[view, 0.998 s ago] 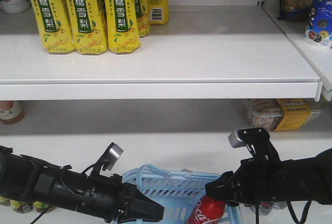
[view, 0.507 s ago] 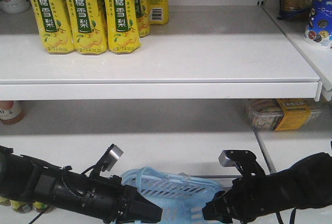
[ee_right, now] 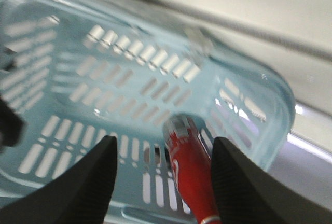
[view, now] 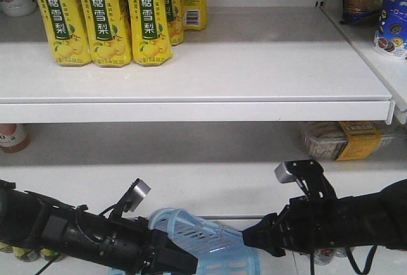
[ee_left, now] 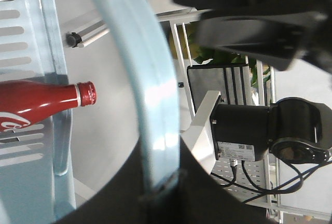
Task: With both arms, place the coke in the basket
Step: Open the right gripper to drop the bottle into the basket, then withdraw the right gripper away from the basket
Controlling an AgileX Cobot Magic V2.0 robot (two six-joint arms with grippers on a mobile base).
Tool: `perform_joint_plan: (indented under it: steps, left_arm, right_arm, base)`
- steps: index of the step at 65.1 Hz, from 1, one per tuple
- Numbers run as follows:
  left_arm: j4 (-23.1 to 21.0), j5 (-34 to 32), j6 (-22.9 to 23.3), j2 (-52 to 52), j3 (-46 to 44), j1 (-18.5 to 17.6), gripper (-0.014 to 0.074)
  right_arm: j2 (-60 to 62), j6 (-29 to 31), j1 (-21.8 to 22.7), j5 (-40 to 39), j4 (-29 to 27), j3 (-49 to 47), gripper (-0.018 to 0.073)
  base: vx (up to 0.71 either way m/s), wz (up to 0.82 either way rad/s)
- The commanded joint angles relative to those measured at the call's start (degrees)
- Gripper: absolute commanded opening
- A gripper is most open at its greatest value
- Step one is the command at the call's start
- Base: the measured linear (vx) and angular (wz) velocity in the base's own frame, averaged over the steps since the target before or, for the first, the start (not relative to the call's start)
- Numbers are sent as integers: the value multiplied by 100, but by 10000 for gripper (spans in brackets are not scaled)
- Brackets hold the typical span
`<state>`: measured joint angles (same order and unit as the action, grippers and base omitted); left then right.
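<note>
The coke [ee_right: 189, 177], slim and red with white script, lies on the slotted floor of the light blue basket [ee_right: 129, 63]. My right gripper [ee_right: 163, 143] hangs open above it, the coke nearer its right finger [ee_right: 244, 182] and touching neither. In the left wrist view the coke [ee_left: 36, 102] shows in front of the basket wall [ee_left: 46, 53], red cap pointing right. My left gripper [ee_left: 158, 193] is shut on the basket's handle [ee_left: 140, 68]. From the front, the left gripper [view: 184, 262] holds the tilted basket [view: 213, 253] and the right gripper [view: 251, 237] hovers at its right rim; the coke is hidden there.
A white shelf edge [view: 191, 111] runs across above both arms. Yellow drink bottles [view: 102, 20] stand on the upper shelf at left. Packaged food [view: 337, 140] sits on the lower shelf at right, snack packs [view: 388, 20] at the top right.
A second ago the right gripper held the coke over the basket. It dipped, let go and rose open. The basket now tilts differently in the left gripper.
</note>
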<state>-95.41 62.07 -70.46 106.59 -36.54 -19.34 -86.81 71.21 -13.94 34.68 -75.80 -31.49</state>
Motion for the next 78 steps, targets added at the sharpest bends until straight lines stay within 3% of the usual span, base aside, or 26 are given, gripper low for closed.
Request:
perform_joint_plan:
  steps: [1,9,22,39,59,67,78]
  left_arm:
    - [-656,862,-45,-281,-107,-8,-6]
    - [-656,862,-45,-281,-107,-8,-6]
    - [-656,862,-45,-281,-107,-8,-6]
    - [-656,862,-45,-281,-107,-8,-6]
    - [-656,862,-45,-281,-107,-8,-6]
    - [-656,862,-45,-281,-107,-8,-6]
    - [-656,862,-45,-281,-107,-8,-6]
  right_arm:
    - [737,-97,13,179,107,-104,403]
    - [1461,-451,13,-32,685,-104,403]
    - [2351,-1777,20,-473,2702,-104,403]
    - [3256,-4491,20,-570,5996,-104,403]
    - [4334,-7868,20,-536,9351,-264,403]
    - [4833,-8672,15,-471,9960,-398,403]
    - [5648,-8651,15,-669,9863,-311,403]
  base:
    - [0,0]
    - [0,0]
    - [0,0]
    - [0,0]
    - [0,0]
    - [0,0]
    - [0,0]
